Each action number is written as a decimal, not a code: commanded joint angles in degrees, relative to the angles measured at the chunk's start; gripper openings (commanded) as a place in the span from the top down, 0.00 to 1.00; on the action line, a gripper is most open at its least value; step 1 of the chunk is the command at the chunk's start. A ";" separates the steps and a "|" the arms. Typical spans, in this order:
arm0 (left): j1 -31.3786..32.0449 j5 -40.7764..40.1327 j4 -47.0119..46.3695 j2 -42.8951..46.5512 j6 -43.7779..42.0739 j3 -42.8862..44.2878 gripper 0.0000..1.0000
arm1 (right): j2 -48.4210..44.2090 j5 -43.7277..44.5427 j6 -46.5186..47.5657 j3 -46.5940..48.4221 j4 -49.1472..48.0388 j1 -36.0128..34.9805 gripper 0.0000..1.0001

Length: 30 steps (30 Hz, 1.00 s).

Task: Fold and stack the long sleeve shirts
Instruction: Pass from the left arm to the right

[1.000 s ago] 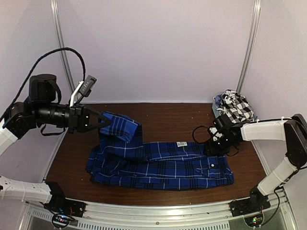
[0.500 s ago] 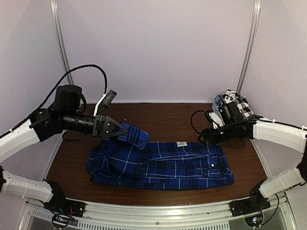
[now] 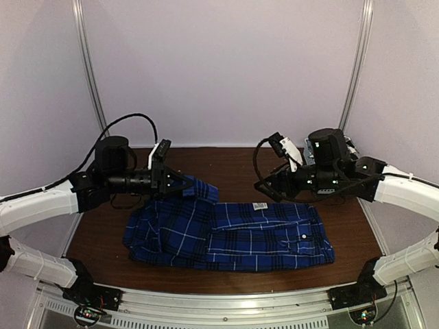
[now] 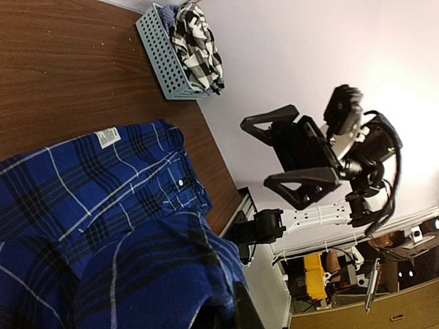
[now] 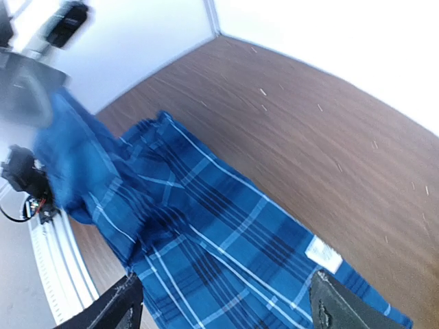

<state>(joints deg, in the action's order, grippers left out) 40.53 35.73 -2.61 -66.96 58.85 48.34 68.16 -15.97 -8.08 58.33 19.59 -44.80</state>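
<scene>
Left hand [image 3: 184, 186] pinched on a raised fold of the blue plaid shirt [image 3: 260, 236]; right hand [image 5: 226, 281] spread wide, empty.

Legible text: none in any view.

One small white rectangular cloth label [image 4: 108, 136] lies on the royal-blue plaid cloth shirt [image 4: 103, 192], at the shirt's far edge as seen in the top view. The left wrist view shows faint grey print marks on the label, too small to read. In the right wrist view the same label is blurred and looks blank.
</scene>
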 commanded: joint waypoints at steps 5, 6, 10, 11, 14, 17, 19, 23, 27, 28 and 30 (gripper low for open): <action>-0.29 1.61 -11.18 -2.24 7.98 -0.14 0.93 | 8.59 11.66 6.74 12.32 1.04 -11.61 0.15; -0.28 1.81 -11.12 -2.52 8.07 0.09 0.93 | 9.53 12.45 7.25 13.61 1.29 -12.85 0.15; -0.28 2.57 -10.84 -4.07 8.18 1.01 0.93 | 13.45 16.92 9.81 18.64 3.06 -18.18 0.16; -0.28 2.70 -10.86 -4.44 8.21 1.15 0.93 | 14.41 18.45 10.17 19.59 3.48 -19.31 0.15; -0.28 3.56 -11.74 -5.35 8.46 1.24 0.93 | 16.96 20.77 10.85 21.68 4.93 -21.58 0.15; -0.28 3.67 -12.02 -5.47 8.52 1.03 0.93 | 19.51 23.48 11.59 23.47 6.74 -23.10 0.16; -0.28 3.78 -12.07 -5.47 8.56 0.98 0.93 | 21.24 26.19 12.21 24.47 7.93 -24.13 0.16; -0.28 4.24 -12.08 -5.55 8.56 0.98 0.93 | 24.37 31.02 12.88 26.97 9.98 -25.33 0.21; -0.28 4.65 -12.16 -5.64 8.52 0.88 0.93 | 26.98 36.21 13.48 29.41 11.34 -26.17 0.28; -0.28 4.74 -12.15 -5.65 8.49 0.85 0.93 | 27.45 37.60 13.58 29.85 11.67 -26.40 0.32; -0.28 4.85 -12.24 -5.64 8.56 0.67 0.93 | 28.17 40.17 14.05 30.44 12.08 -26.84 0.37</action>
<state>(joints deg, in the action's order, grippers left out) 40.53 39.18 -11.14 -72.47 67.44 48.07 95.39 15.86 4.95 85.89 29.58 -70.50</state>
